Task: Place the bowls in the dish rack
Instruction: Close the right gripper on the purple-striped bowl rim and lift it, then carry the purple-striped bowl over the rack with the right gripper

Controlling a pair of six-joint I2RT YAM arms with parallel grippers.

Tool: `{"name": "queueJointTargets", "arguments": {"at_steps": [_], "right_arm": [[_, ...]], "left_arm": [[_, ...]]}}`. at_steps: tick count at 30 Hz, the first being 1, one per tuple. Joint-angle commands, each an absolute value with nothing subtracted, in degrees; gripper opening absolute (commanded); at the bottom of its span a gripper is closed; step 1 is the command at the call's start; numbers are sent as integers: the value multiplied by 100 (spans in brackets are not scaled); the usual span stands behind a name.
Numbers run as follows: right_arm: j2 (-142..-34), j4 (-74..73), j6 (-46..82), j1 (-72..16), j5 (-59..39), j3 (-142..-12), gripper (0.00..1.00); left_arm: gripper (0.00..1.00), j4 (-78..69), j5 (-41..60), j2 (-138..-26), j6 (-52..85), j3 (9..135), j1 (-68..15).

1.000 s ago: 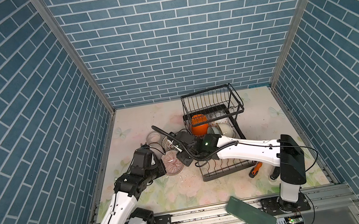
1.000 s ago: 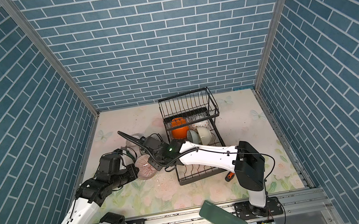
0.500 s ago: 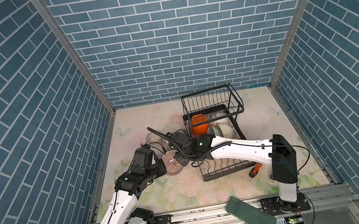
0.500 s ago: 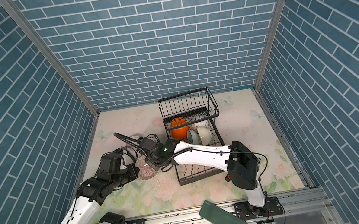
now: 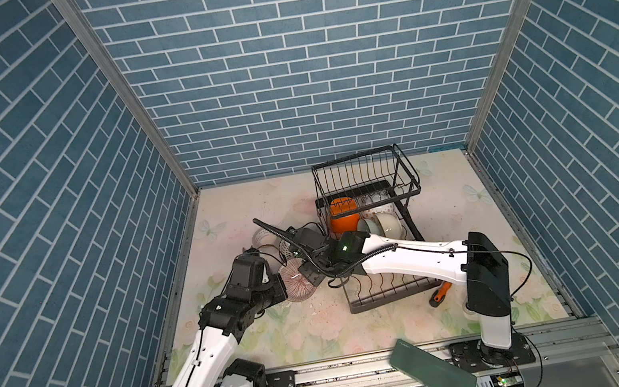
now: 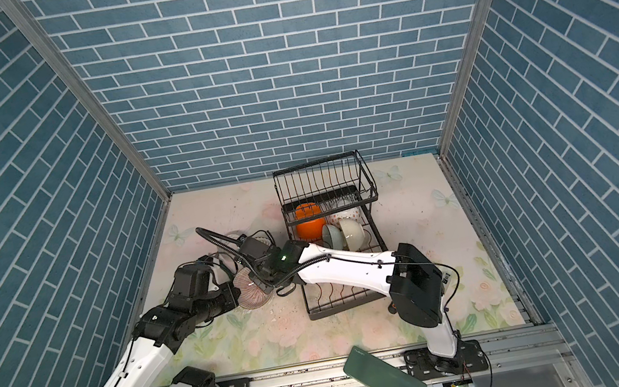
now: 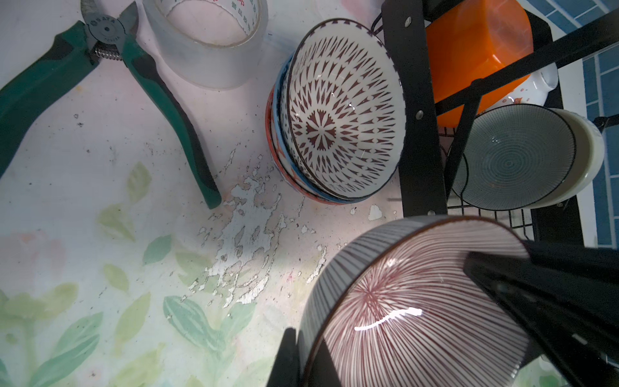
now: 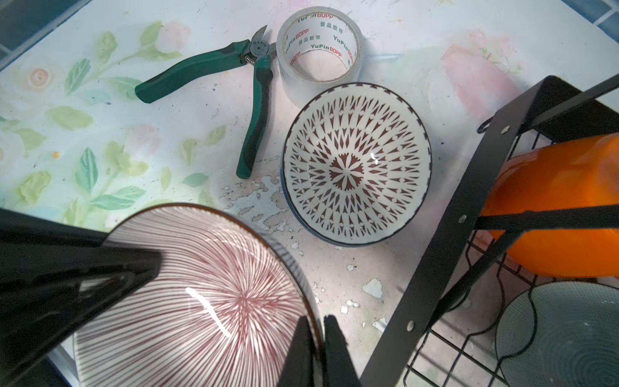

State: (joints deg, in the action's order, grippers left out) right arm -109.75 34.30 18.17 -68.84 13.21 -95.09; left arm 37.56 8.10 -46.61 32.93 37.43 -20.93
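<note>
In a top view your right claw [image 5: 307, 280] has just clenched on the red-striped ceramic bowl [image 5: 297, 290], opposite your left claw [image 5: 281, 289], also grasping it (a handover, I judge). Left wrist: four bowls [image 7: 512, 157] sit in the black wire dish rack [image 7: 418, 134] beyond that claw. Right wrist: one patterned-bowl stack [image 8: 356, 171], about three, lies ahead.

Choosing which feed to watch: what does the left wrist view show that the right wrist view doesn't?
Left wrist only: a cream bowl behind the green ringed bowl, plus a white speckled bowl. Right wrist only: the pliers whole. Both: the striped bowl clamped by left gripper and right gripper, the patterned bowl stack, tape roll, orange bowl, dish rack.
</note>
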Motion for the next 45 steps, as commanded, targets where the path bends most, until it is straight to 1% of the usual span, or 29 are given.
{"name": "queueJointTargets", "arguments": {"at_steps": [1,3,5,9,12,15,17,18,23,25,33,38,45], "right_arm": [[-11092,3586,1758,-6894,1350,-9643,0],[-11083,3594,1758,-6897,1392,-9637,0],[-11056,3602,1758,-6904,1445,-9624,0],[-10888,3603,1740,-6942,1566,-9554,0],[-10799,3728,1729,-6971,1732,-9564,0],[-10743,3960,1755,-6996,1965,-9612,0],[-10723,4165,1775,-7005,2197,-9658,0],[-10714,4243,1775,-7007,2316,-9660,0],[-10477,4458,1776,-7018,2889,-9456,0],[-10380,4517,1775,-7018,3058,-9401,0],[-10194,4869,1718,-7023,3971,-9306,0],[-10311,5154,1705,-7014,4659,-9273,0],[-10474,5328,1758,-7009,5349,-9196,0]], "left_arm": [[0,3316,778,-4676,3278,3711,-2100],[7,3272,800,-4700,3293,3683,-2096],[19,3228,807,-4689,3296,3658,-2096],[38,3201,842,-4644,3253,3664,-2100],[55,3154,927,-4585,3184,3657,-2096],[76,2971,1087,-4506,3129,3588,-2101],[86,2841,1178,-4474,3119,3532,-2096],[88,2786,1230,-4457,3112,3512,-2100],[95,2451,1438,-4352,3136,3346,-2100],[100,2355,1496,-4333,3148,3307,-2098],[100,2140,1661,-4388,3198,3253,-2098],[100,1780,1921,-4393,3293,3095,-2096],[100,1723,1942,-4438,3295,3059,-2099]]}}
